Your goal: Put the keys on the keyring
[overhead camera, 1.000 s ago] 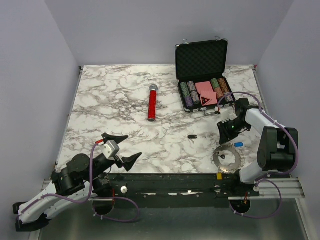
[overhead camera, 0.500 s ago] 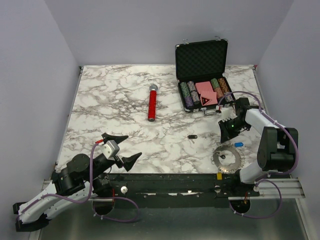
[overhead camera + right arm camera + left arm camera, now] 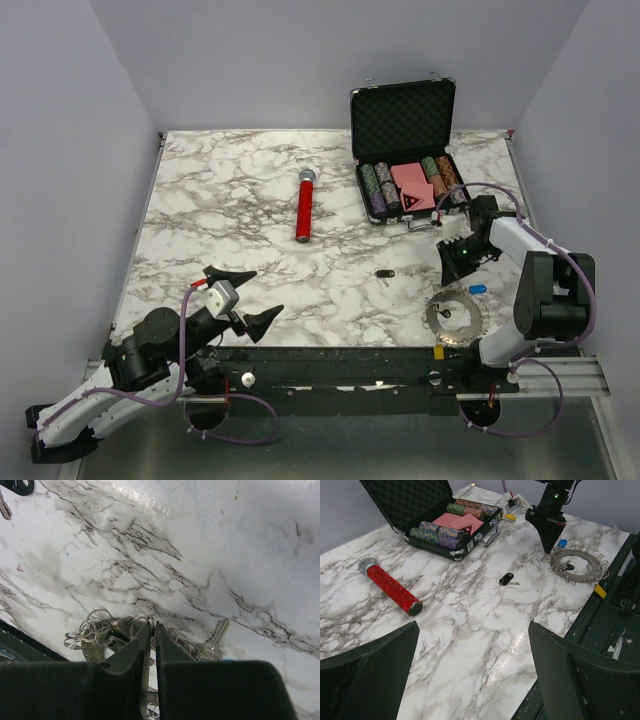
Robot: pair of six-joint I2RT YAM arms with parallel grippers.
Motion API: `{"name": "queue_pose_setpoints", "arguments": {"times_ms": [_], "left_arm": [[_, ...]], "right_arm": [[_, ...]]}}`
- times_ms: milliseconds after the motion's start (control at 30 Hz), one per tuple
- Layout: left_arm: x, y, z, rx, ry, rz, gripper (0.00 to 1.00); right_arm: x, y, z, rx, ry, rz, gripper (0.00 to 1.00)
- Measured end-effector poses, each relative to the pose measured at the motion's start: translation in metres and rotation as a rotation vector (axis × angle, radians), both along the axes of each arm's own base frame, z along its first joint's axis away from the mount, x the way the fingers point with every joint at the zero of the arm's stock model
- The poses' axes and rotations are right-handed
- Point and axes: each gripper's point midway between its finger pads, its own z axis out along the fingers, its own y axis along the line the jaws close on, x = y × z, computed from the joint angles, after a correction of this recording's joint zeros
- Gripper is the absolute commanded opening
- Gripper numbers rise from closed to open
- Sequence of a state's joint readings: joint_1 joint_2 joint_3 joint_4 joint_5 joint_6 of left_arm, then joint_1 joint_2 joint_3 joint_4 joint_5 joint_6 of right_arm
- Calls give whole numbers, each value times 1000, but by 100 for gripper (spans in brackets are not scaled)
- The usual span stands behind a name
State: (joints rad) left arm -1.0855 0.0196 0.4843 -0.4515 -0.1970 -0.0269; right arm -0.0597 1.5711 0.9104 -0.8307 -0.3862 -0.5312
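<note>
Near the table's right front edge, my right gripper (image 3: 152, 627) has narrowed to a slit above the keyring (image 3: 453, 320), apparently gripping one of the ring's thin wire loops, while the blue key (image 3: 477, 289) beside it and the black key (image 3: 385, 274) lie unthreaded; my left gripper (image 3: 263, 292) hangs spread.

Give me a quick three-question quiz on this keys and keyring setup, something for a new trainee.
1. True or false: the small black-headed metal key is already on the grey jagged-edged metal keyring.
2. Which lies nearest the keyring? A: the red glittery microphone. B: the small blue-headed metal key. C: the open black case of poker chips.
3. Which arm's gripper stands wide open, well away from both keys?

Key:
1. False; it lies alone on the marble, apart from the ring.
2. B.
3. The left gripper.
</note>
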Motion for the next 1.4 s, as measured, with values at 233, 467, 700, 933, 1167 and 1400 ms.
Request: {"name": "queue_pose_setpoints", "arguments": {"times_ms": [233, 467, 700, 933, 1167, 1400], "left_arm": [[0, 0, 0, 0, 0, 0, 99], [0, 0, 0, 0, 0, 2, 99], [1, 1, 0, 0, 0, 5, 99], [1, 1, 0, 0, 0, 6, 99], [1, 1, 0, 0, -1, 8, 99], [2, 1, 0, 0, -1, 10, 99]], "right_arm": [[-1, -1, -2, -4, 9, 0, 17], [-1, -1, -3, -3, 13, 0, 17], [-3, -1, -4, -3, 19, 10, 5], [-5, 1, -3, 10, 29, 22, 0], [11, 8, 31, 51, -99, 50, 0], [27, 17, 85, 87, -318, 91, 0]]}}
